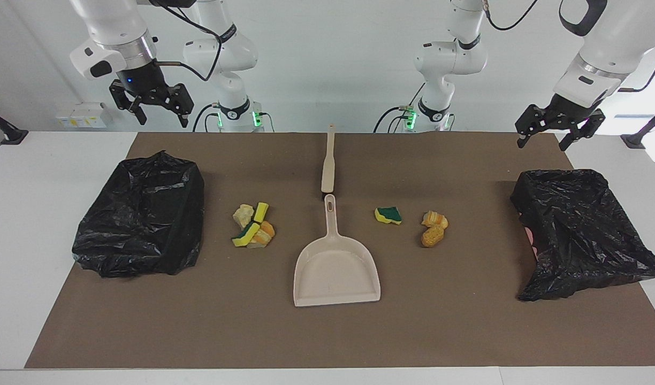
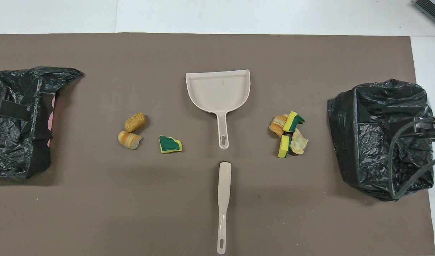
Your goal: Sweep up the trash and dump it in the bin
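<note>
Both arms waited raised. Left gripper [image 1: 558,135] and right gripper [image 1: 155,108]: fingers apart, empty. Torn yellow, green-backed sponge chunks [image 1: 254,225] and orange or tan bread and snack pieces lay on brown mat either side of beige plastic dustpan [image 1: 335,267].

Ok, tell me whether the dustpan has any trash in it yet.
Empty. The dustpan lies flat on the mat with a bare tray in both views; the sponge chunks and sit on the mat beside it.

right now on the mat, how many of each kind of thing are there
black-bagged bins: 2
beige dustpan: 1
beige brush: 1
green-backed sponge chunks: 3
orange or tan bread and snack pieces: 4
total: 11
</note>
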`<state>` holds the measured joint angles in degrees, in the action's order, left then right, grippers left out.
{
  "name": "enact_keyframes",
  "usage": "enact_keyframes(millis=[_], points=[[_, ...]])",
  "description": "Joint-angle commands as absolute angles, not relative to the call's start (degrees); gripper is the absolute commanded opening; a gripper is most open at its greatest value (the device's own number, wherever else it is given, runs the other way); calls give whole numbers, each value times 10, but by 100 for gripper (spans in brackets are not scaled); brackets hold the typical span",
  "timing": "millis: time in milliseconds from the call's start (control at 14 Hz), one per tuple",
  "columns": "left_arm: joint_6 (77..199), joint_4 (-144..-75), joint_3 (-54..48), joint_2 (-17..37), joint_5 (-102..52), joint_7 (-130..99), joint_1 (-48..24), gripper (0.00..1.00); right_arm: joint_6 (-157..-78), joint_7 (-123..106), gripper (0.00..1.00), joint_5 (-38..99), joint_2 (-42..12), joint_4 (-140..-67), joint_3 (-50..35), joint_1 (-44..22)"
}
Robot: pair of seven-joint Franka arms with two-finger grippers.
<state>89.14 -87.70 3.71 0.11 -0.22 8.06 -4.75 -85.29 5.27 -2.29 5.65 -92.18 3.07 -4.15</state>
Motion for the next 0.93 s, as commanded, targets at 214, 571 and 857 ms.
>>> enact_keyframes(millis=[214,571,857], points=[[877,-889,35,-11,6,87,-48,100,-853,39,100,-27,68,-933,33,-34],[877,-891,34,-12,5,88,-49,100,-849,40,100,-27,69,-931,35,-34],[880,-901,33,-18,2,88,-53,100,-856,40,100,-19,66,-925,38,-32]])
